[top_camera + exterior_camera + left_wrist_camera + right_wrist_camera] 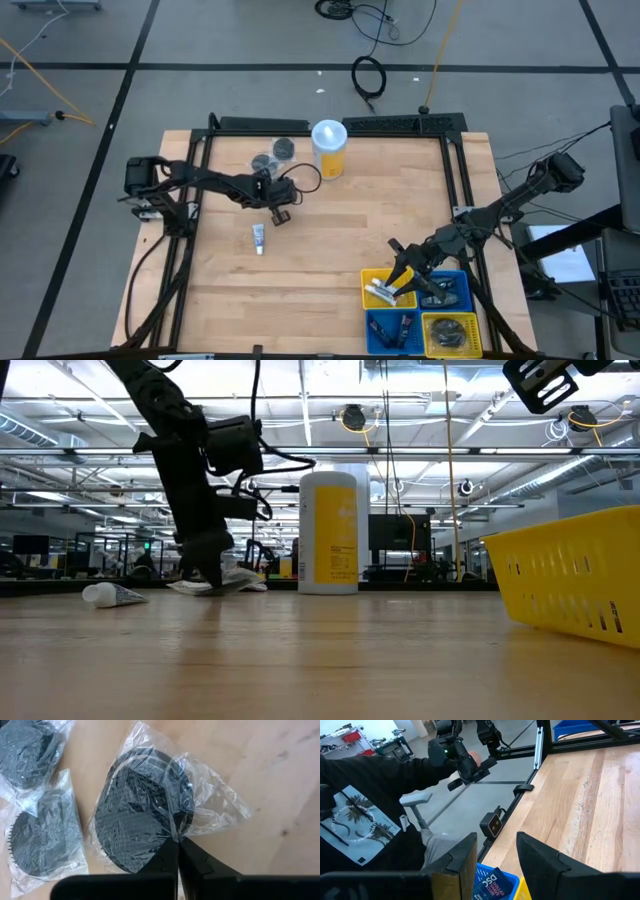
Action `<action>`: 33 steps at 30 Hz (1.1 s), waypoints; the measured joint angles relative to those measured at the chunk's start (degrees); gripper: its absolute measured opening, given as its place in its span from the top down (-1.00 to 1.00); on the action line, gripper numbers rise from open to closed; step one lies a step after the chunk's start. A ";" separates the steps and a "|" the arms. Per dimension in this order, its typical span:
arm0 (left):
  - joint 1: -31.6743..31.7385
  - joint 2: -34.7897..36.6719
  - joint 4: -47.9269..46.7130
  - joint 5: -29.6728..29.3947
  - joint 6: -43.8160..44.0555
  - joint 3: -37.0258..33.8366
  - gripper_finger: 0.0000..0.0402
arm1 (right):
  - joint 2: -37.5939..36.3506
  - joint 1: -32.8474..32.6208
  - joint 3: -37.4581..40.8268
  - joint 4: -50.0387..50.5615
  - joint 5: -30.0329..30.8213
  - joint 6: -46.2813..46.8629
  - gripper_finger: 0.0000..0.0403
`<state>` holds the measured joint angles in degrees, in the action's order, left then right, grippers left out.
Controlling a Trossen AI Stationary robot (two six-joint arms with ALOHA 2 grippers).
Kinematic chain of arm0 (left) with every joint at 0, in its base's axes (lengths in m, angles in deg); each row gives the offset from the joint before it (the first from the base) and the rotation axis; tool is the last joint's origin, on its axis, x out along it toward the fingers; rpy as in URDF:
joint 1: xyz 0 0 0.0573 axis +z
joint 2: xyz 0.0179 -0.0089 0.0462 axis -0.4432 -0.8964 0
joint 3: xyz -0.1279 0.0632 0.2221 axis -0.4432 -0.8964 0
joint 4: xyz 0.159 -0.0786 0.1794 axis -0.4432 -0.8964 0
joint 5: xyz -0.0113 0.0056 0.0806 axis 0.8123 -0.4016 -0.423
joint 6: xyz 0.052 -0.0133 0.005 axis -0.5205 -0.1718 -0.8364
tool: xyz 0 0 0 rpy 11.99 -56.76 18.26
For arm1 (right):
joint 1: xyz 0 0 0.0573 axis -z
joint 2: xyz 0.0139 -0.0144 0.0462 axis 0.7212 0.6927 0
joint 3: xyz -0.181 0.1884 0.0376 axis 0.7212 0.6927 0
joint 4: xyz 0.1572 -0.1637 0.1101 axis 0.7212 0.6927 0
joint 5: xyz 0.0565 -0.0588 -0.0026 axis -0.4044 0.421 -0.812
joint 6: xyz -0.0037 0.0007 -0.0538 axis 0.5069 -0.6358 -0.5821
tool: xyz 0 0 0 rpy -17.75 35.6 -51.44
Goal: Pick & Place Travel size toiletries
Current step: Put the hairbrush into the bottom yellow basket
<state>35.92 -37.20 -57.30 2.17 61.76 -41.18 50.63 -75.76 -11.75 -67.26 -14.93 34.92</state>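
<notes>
High view: the left hand (279, 215) is reaching down at mid-desk (330, 255), just short of the 2 bagged dark discs (273, 155) lying near the back edge; the white tube (258, 238) is lying just beside it, nearer the front.
High view, right side: the right hand (402, 280) is hanging over the yellow bin (377, 277), likely for a pick.
Low view: the left hand (207, 565) is touching down on a crinkled clear bag (232, 578), beside the tall canister (329, 532).
Left wrist view: the fingers (165, 865) are pressing together, pinching the plastic edge of the nearest disc packet (140, 815); gripping film probably suits so flat an item.
Right wrist view: the fingers (462, 857) are standing apart, holding nothing, with a person (360, 820) beyond the desk edge.
</notes>
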 joint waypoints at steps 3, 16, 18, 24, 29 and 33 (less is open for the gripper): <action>-1.33 1.27 0.15 0.46 0.39 0.11 1.00 | 0.00 0.00 0.00 0.00 0.02 -0.39 0.36; -10.85 14.65 12.55 13.01 -0.96 0.13 1.00 | -0.02 0.00 0.00 -0.27 0.09 -7.46 0.36; -12.22 16.15 15.65 15.37 -2.18 0.15 1.00 | -0.02 0.00 0.00 -0.59 0.11 -8.15 0.36; -15.58 16.92 29.06 24.66 -3.08 0.15 1.00 | -0.02 0.00 0.00 -2.88 0.39 -10.43 0.36; -18.49 15.66 39.39 29.59 -3.75 0.13 1.00 | -0.02 -0.01 0.00 -3.08 2.57 -14.03 0.36; -20.86 14.78 45.28 31.31 -3.83 0.15 1.00 | -0.02 0.00 0.00 -3.08 9.37 -14.17 0.36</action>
<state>15.06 -22.41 -12.02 33.48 57.93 -41.03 50.61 -75.76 -11.75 -70.34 -5.56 20.75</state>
